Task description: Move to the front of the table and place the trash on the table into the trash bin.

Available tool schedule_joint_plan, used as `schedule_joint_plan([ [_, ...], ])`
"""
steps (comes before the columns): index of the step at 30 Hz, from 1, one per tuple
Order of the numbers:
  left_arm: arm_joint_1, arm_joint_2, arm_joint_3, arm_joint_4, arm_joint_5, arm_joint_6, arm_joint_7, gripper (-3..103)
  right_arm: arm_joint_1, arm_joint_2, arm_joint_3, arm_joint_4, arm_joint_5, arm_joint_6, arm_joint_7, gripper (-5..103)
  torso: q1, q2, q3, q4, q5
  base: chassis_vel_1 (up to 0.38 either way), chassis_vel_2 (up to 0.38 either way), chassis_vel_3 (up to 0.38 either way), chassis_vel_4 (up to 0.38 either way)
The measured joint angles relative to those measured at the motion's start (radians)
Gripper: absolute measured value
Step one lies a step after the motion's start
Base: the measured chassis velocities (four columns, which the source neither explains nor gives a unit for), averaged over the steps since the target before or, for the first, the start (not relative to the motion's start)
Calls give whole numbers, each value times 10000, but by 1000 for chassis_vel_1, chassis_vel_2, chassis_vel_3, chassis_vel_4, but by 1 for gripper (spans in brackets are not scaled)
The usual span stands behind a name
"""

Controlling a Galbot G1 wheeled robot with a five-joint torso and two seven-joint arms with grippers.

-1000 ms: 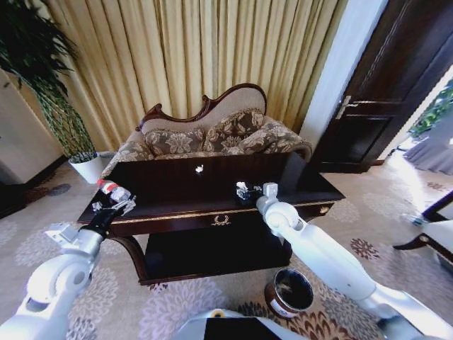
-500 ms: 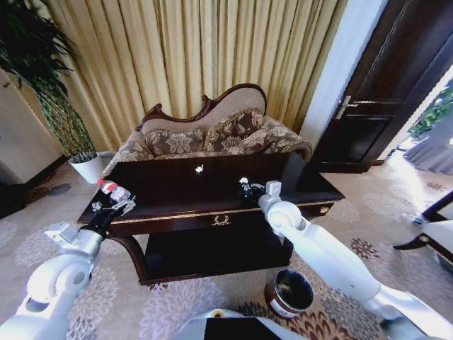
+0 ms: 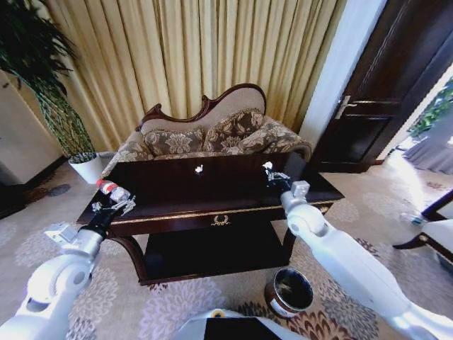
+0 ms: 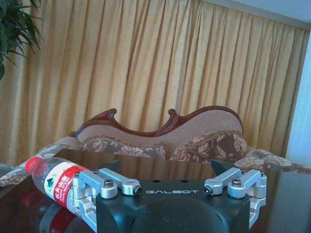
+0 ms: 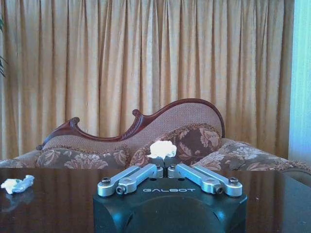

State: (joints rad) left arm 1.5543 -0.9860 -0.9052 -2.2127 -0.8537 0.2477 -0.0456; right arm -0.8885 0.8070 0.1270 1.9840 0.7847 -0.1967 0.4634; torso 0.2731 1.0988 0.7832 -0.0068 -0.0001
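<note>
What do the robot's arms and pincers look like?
Both arms are smooth, rounded white tubes with grey joints. The left pincer and the right pincer each have a black block marked GALBOT, with silver metal links and bolts leading to dark fingertips.

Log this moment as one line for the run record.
right gripper: jaws shut on white scrap, lifted above table | left gripper: jaws open, beside bottle | second scrap on table | trash bin on floor

Bottle [image 3: 110, 188] lying at tabletop [image 3: 177, 188] left end; scrap [image 3: 199, 169] sitting mid-rear; trash bin [image 3: 289, 291] standing on floor, front right.
</note>
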Motion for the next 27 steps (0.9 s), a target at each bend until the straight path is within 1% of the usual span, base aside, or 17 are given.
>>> schedule_joint_plan([
  [9, 44, 64, -97, -10, -2, 4, -12, 100, -48, 124, -69, 150, 185, -174, 47, 0, 1, -1, 1, -2, 1, 0, 0, 0, 0],
  [14, 28, 30, -93, -2, 16, 3, -24, 100, -27, 147, -148, 113, 179, -188, 46, 0, 3, -2, 2, -2, 2, 96, -80, -74, 102],
  [21, -10, 23, -42, 58, 90, 4, -40, 100, 34, 158, -170, 12, 165, -189, -25, 0, 2, -1, 2, -2, 0, 192, -206, -206, 200],
  [27, -9, 34, -27, 81, 97, 9, -40, 100, 9, 230, -165, -35, 143, -189, -69, 0, -1, 1, 0, -1, -2, 296, -286, -289, 286],
])
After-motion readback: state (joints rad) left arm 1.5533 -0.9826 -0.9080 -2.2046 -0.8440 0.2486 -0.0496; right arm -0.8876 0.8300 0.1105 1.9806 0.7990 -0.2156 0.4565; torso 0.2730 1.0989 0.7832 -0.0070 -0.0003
